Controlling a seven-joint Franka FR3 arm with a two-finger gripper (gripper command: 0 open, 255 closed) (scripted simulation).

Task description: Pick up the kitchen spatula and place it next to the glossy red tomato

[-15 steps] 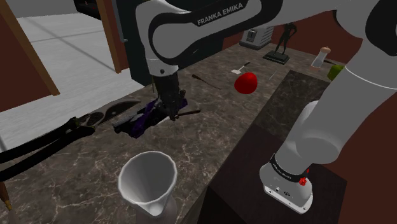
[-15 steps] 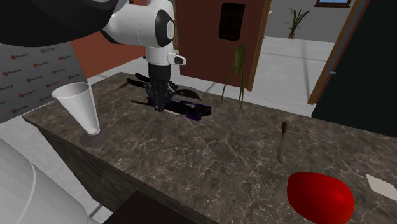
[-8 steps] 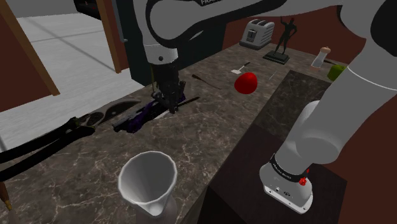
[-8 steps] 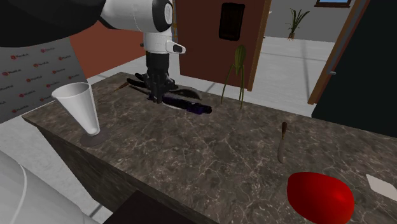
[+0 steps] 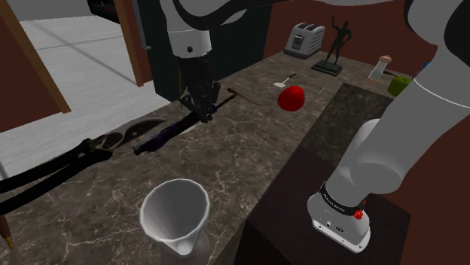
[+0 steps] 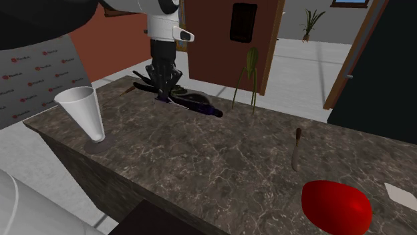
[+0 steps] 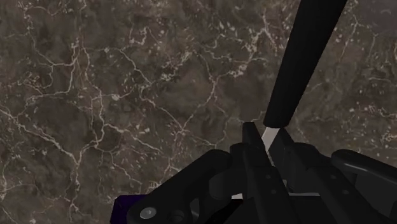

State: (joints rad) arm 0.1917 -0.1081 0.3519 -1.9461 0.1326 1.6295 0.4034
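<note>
Nothing readable here: red marks repeat across the grey wall panel (image 6: pixel 27 73), white lettering rings my base's black band (image 5: pixel 337 197), both too small to make out.

A white cone-shaped cup (image 5: pixel 175 217) stands on the dark marble counter (image 5: pixel 241 158), well apart from a toaster (image 5: pixel 304 38) and dark figurine (image 5: pixel 336 44).

My shoulder camera sits beside my stand (image 5: pixel 297 188), lower right of frame, looking down the worktop (image 5: pixel 248 154). The second faces back from the opposite end, tomato (image 6: pixel 335 203) nearest; both share that slab. Wrist camera hovers close above it.
</note>
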